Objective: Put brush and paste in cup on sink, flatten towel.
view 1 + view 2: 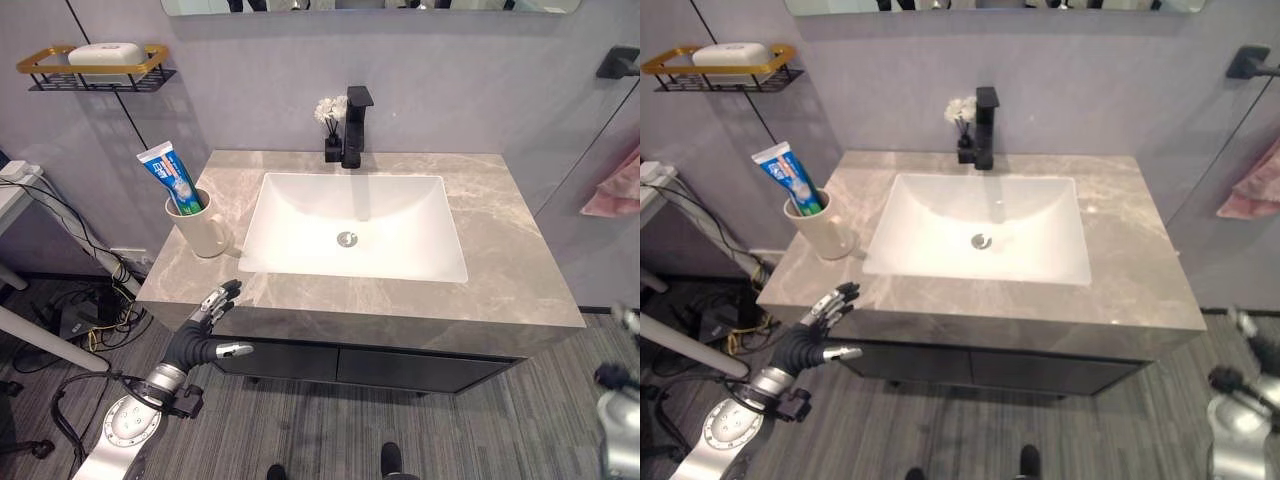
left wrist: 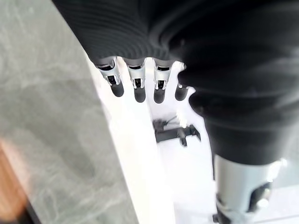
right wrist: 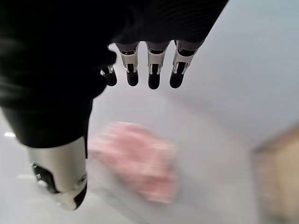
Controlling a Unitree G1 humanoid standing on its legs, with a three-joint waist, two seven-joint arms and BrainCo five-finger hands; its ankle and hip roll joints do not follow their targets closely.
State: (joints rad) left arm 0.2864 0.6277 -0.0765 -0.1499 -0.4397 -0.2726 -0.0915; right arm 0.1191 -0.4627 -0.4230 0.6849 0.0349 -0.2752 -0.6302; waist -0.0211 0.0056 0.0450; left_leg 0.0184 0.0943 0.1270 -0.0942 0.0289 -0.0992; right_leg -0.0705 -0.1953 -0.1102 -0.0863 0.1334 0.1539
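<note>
Left hand (image 1: 212, 318) hovered empty at the counter (image 1: 500, 290) edge, fingers loosely straight. Right hand (image 3: 140, 65) also slack, near the pink towel (image 1: 615, 190) on the wall. Paste (image 1: 172, 178) already in cup (image 1: 203, 232); couldn't spot the brush. Probably best to flatten the towel with spread fingers, slowly.

black faucet (image 1: 355, 125), flower vase (image 1: 330, 128), soap shelf (image 1: 95, 68)

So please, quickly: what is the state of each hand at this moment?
Left hand: open, fingers straight, holding nothing, by the counter's front edge.
Right hand: open, holding nothing.
</note>
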